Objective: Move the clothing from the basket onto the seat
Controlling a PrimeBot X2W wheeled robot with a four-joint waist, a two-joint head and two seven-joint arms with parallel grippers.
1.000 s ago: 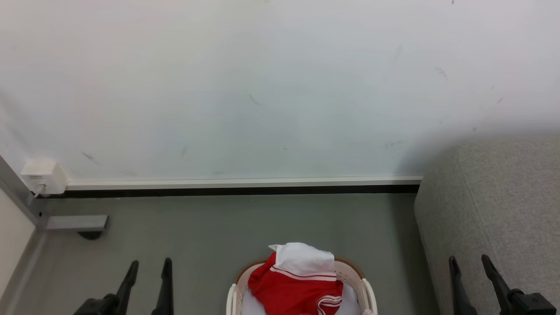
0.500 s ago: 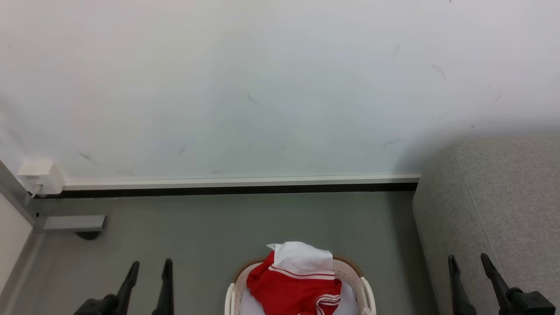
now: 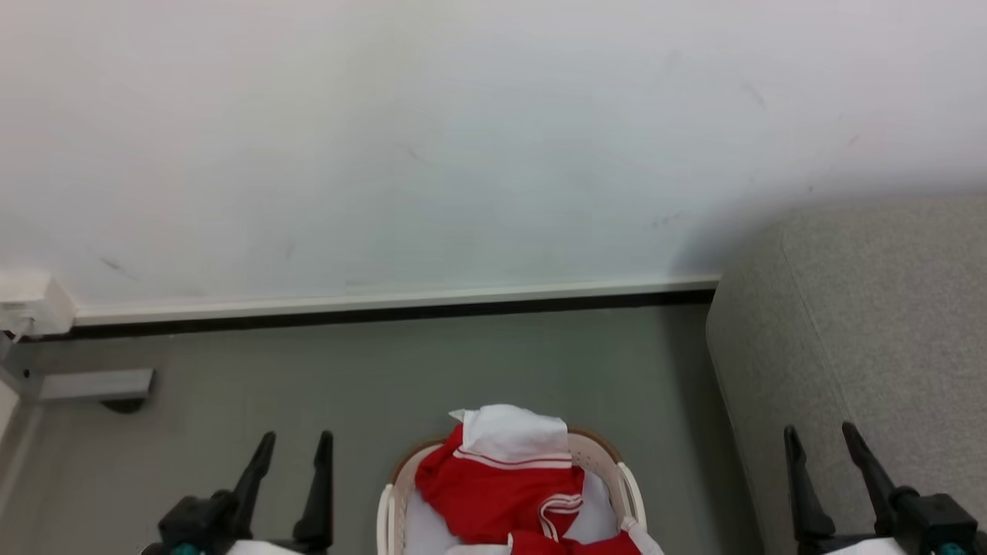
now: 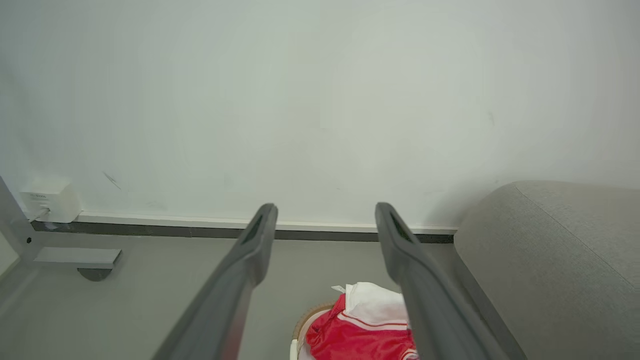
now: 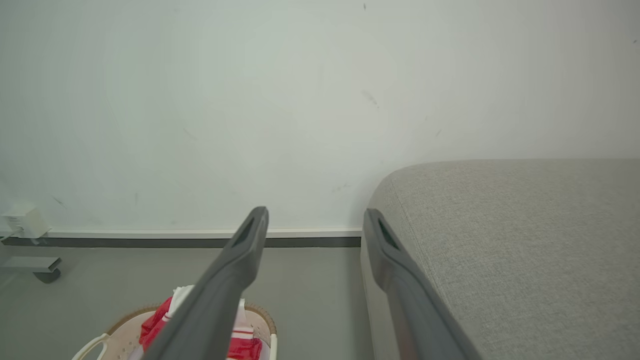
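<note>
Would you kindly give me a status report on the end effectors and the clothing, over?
Left end effector open, empty. Right end effector open, empty. Clothing in basket, untouched. Nothing blocking the way to seat.

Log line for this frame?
stage: pre-grasp | left tool: open, empty | right tool: open, empty | clothing: in basket | seat: right of basket

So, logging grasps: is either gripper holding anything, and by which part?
Nothing is held. The left gripper and right gripper are open and empty; the red garment lies in the basket.
</note>
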